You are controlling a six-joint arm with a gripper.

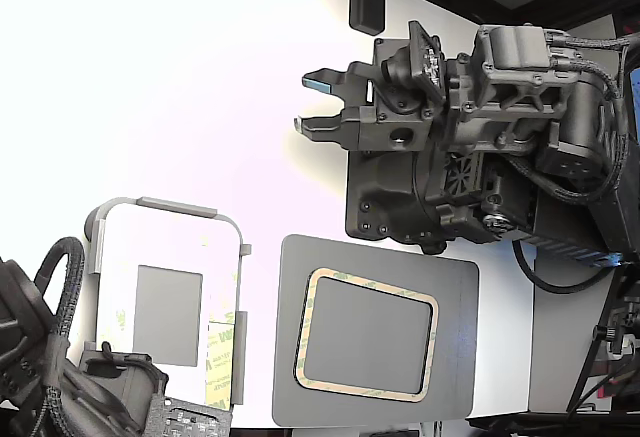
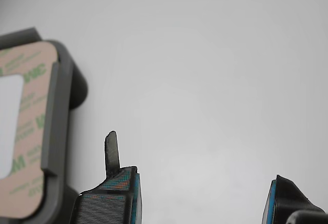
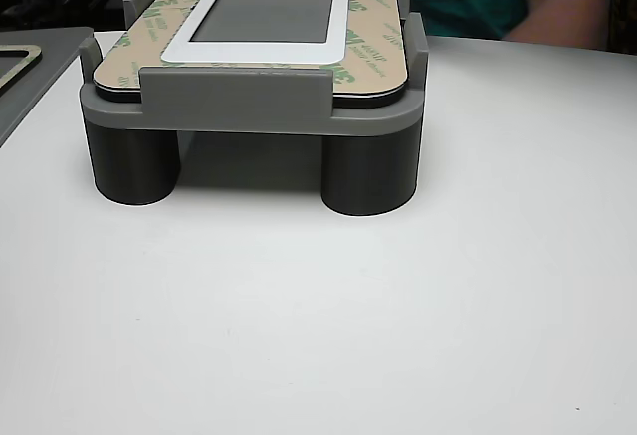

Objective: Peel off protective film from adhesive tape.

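My fingers: nearest the wrist camera, two dark, ridged fingertips (image 2: 110, 203) with teal pads stand wide apart, and only bare table shows between them.
My gripper: the dark grey gripper (image 1: 312, 105) hangs over the white table (image 1: 180, 87), spread wide and grasping nothing; in the exterior view it points toward the exterior view's left.
Holder: a grey plastic cradle (image 3: 249, 107) on round dark legs stands on the table at the exterior view's lower left, well apart from my gripper.
White plate: a white rectangular plate (image 1: 165, 237) with a grey window in its middle lies in the cradle.
Protective film: pale-yellow liner strips printed with green marks (image 3: 373, 27) lie flat along the white plate's edges; in the exterior view one strip (image 1: 220, 362) runs down the plate's side nearest the dark plate. No end looks lifted.
Adhesive tape: it sits under that liner on the white plate, and I cannot see its own surface.
Wrist view of the film: a rounded corner of the tan, green-printed liner (image 2: 31, 131) shows inside the grey cradle's wall, beside my fingertip but not touching it.
Dark plate: a dark grey rounded plate (image 1: 455, 357) bearing a tan rounded-rectangle ring (image 1: 368, 390) lies flat just beside the cradle, below my arm in the exterior view.
Second arm: a black cabled arm (image 1: 60, 377) sits at the exterior view's lower left corner, against the cradle.
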